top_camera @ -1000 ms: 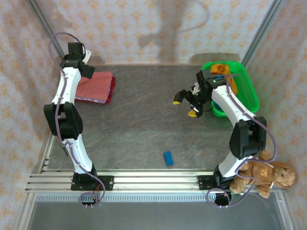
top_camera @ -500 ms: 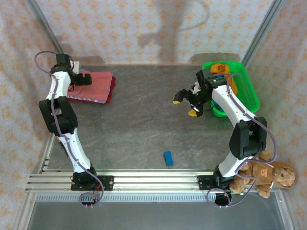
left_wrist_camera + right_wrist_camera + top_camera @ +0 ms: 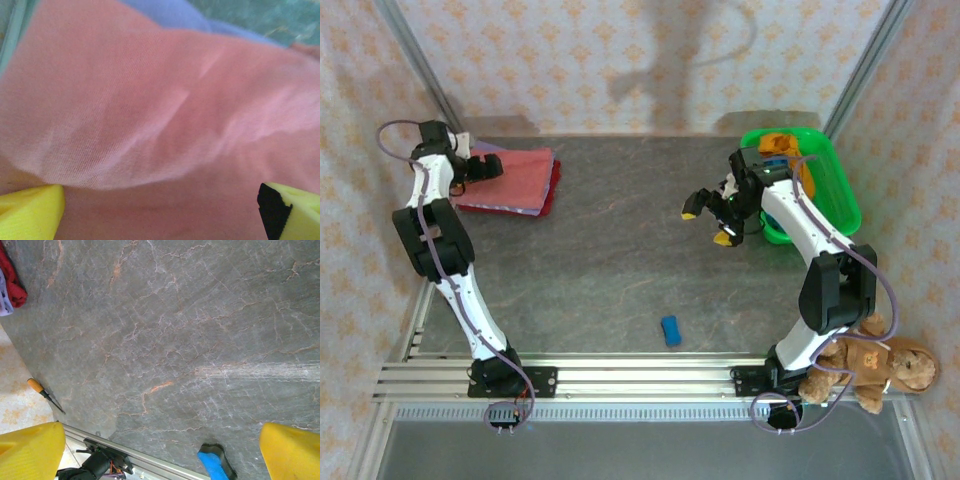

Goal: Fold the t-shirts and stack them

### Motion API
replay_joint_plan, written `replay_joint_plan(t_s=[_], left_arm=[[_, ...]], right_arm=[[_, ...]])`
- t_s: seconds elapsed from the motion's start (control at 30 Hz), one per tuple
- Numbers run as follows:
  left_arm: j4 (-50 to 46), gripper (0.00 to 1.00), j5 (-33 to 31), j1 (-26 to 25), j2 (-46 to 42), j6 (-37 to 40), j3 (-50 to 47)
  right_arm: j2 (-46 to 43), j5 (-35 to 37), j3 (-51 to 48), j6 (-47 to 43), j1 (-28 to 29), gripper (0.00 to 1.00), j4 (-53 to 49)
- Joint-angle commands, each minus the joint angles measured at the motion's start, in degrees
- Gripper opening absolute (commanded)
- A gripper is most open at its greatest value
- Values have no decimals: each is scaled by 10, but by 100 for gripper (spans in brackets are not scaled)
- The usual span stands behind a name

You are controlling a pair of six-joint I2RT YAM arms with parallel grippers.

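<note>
**Stack, far left.** The folded t-shirts lie in one pile at the far-left corner of the worktop (image 3: 620, 250). The salmon-pink t-shirt (image 3: 515, 175) is on top. The dark red t-shirt (image 3: 549, 192) shows as a strip along the pile's right edge. The lilac t-shirt (image 3: 170, 12) shows as a band at the far edge of the pink cloth in the left wrist view.

**Left arm.** The left fingers (image 3: 490, 165) are positioned over the left part of the pile. In the left wrist view the left fingers (image 3: 30, 210) are spread wide and released, with nothing clamped between them. The salmon-pink t-shirt (image 3: 160, 115) lies close below. Whether the tips touch the cloth cannot be determined.

**Right arm.** The right fingers (image 3: 723, 238) are positioned above bare worktop, just left of the green basket (image 3: 840, 190). The right fingers (image 3: 292, 450) are spread wide and released, and they hold nothing.

**Basket, far right.** The orange t-shirt (image 3: 778, 143) lies bunched at the far end of the green basket.

**Other items.** The blue block (image 3: 670, 330) lies on the near part of the worktop, between the arm bases. The teddy bear (image 3: 875, 365) sits by the right arm's base.
</note>
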Motion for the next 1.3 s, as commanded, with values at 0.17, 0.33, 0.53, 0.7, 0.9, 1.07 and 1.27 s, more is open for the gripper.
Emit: replay_joint_plan(t_s=[0.17, 0.33, 0.53, 0.7, 0.9, 1.07, 1.27], left_arm=[[-8, 100, 40, -2, 14, -70, 151], [13, 99, 74, -2, 74, -135, 172], [6, 99, 51, -2, 161, -159, 224], [12, 99, 54, -3, 247, -195, 332], [63, 99, 62, -8, 220, -215, 339], [72, 99, 59, -29, 90, -186, 263], [212, 99, 1, -46, -175, -221, -16]], right_arm=[[-33, 15, -38, 14, 2, 99, 32], [-38, 19, -49, 17, 2, 99, 40], [-44, 21, -49, 24, -1, 99, 53], [-53, 25, -49, 15, -3, 99, 34], [-70, 34, -56, 8, -12, 99, 20], [-83, 67, -77, 7, -18, 99, 44], [-141, 214, -104, -41, -32, 99, 102]])
